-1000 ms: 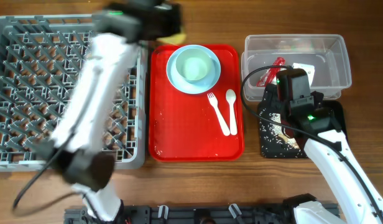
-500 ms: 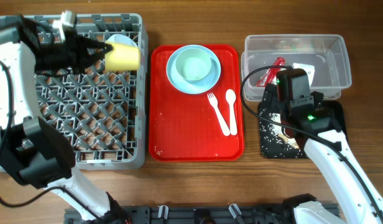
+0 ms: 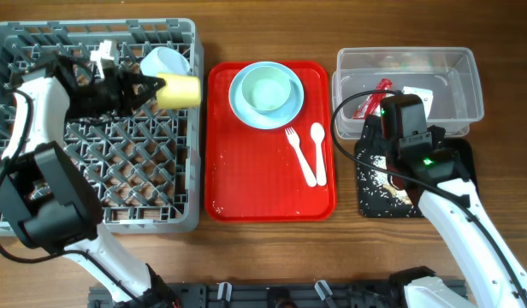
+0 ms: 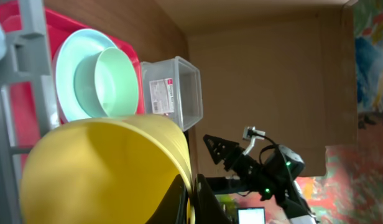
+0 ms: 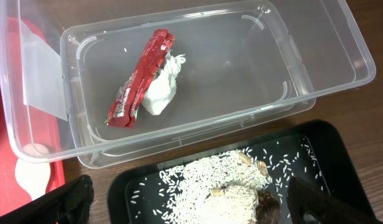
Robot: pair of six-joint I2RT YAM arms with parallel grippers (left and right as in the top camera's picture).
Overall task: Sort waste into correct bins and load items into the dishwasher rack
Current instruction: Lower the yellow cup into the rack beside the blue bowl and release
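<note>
Since half a second ago the left arm has carried the yellow cup [image 3: 182,90] a little toward the red tray [image 3: 255,184] and the near side, uncovering the small white bowl [image 3: 165,62] in the far right corner of the dishwasher rack [image 3: 41,38].

The left gripper [image 3: 156,87] is clenched on the cup. The cup lies on its side, its long axis running across the rack and pointing from the fingers toward the tray. It hangs over the rack's right edge, just beside the white bowl.

I judge that the next move depends on tipping that axis down onto the pegs.

On the tray, the plate [image 3: 244,107], pale bowl [image 3: 268,90], fork [image 3: 299,152] and spoon [image 3: 318,145] wait.

The right gripper [image 5: 188,196] hangs spread wide and holding nothing over the rice in the black tray [image 3: 375,201], beside the clear tub [image 3: 443,64] and well apart from the rack.
</note>
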